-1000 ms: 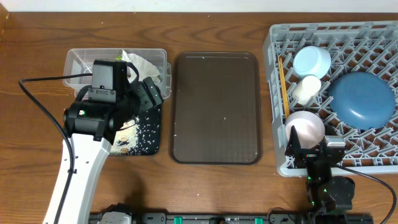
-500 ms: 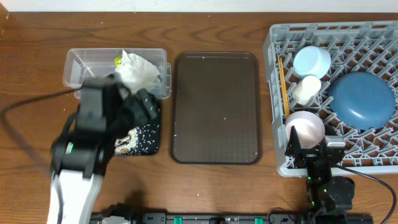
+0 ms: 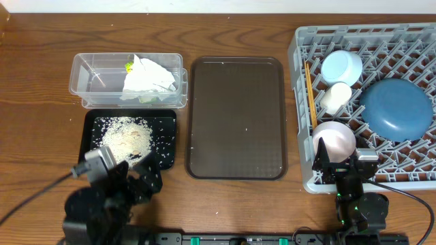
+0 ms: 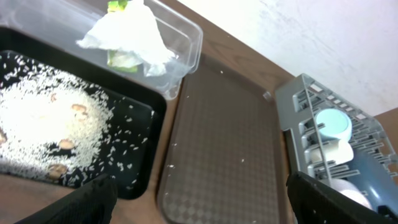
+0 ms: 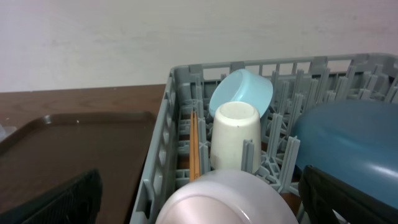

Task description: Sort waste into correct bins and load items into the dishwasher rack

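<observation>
The left claw (image 3: 143, 182) and right claw (image 3: 344, 162) hang wide and empty — napkin (image 3: 146, 78) in the clear tub (image 3: 76, 71), rice (image 3: 126, 134) on the black tray (image 3: 168, 119), dishes (image 3: 395, 109) in the rack (image 3: 409, 37) — nothing's left to sort, I'd say.

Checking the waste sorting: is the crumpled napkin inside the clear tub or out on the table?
Inside. The crumpled white napkin sits within the walls of the clear plastic tub.

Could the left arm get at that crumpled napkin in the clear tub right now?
Probably yes: the napkin lies uncovered in the open-topped tub, the left tool is open and empty, and only the low black tray of rice lies between.
</observation>
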`<state>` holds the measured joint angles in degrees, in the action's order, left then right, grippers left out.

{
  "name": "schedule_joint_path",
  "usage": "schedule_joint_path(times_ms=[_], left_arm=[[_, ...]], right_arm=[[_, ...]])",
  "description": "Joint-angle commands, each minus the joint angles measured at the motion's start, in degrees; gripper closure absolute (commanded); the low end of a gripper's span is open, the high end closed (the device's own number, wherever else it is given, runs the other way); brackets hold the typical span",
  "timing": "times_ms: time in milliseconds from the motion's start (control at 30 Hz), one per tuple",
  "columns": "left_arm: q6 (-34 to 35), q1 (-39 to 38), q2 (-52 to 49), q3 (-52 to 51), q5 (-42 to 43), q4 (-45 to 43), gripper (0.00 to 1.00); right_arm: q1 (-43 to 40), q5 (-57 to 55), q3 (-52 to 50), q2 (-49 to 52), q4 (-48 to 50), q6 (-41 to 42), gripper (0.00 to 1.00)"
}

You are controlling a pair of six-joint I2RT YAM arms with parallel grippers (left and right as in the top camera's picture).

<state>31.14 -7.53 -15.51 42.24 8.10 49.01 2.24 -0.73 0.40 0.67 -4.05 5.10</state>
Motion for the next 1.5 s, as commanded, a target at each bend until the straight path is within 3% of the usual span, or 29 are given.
schedule_joint_path(times_ms=[0, 133, 267, 500, 633, 800, 967, 1167, 1367, 1467], left_arm=[[-0.4, 0.2, 5.7, -5.4, -1.8, -2.0, 0.10], [-0.4, 0.2, 11.3, -13.4, -1.8, -10.6, 0.10], [-0.4, 0.2, 14.7, -21.6, -1.8, -24.7, 0.10], [-0.6, 1.1, 15.3, -34.4, -3.1, -52.8, 0.10], [-0.6, 2.8, 15.4, -39.7, -3.0, -61.6, 0.10], [-1.1, 3.4, 15.4, -42.0, -3.1, -60.5, 0.10], [-6.3, 3.4, 15.4, -42.0, -3.1, -55.7, 0.10], [-18.2, 3.3, 15.4, -42.0, -3.3, -45.2, 0.10], [-34.6, 2.8, 15.4, -42.0, -3.5, -45.2, 0.10], [-37.6, 2.8, 15.4, -42.0, -5.7, -45.1, 0.10]], right_arm=[[0.5, 0.1, -0.1, -0.4, -0.2, -0.9, 0.01], [0.5, 0.1, -0.1, -0.4, -0.2, -0.9, 0.01], [0.5, 0.1, -0.1, -0.4, -0.2, -0.9, 0.01], [0.5, 0.1, -0.1, -0.4, -0.2, -0.9, 0.01], [0.5, 0.1, -0.1, -0.4, -0.2, -0.9, 0.01], [0.5, 0.1, -0.1, -0.4, -0.2, -0.9, 0.01], [0.5, 0.1, -0.1, -0.4, -0.2, -0.9, 0.01], [0.5, 0.1, -0.1, -0.4, -0.2, -0.9, 0.01], [0.5, 0.1, -0.1, -0.4, -0.2, -0.9, 0.01], [0.5, 0.1, -0.1, -0.4, -0.2, -0.9, 0.01]])
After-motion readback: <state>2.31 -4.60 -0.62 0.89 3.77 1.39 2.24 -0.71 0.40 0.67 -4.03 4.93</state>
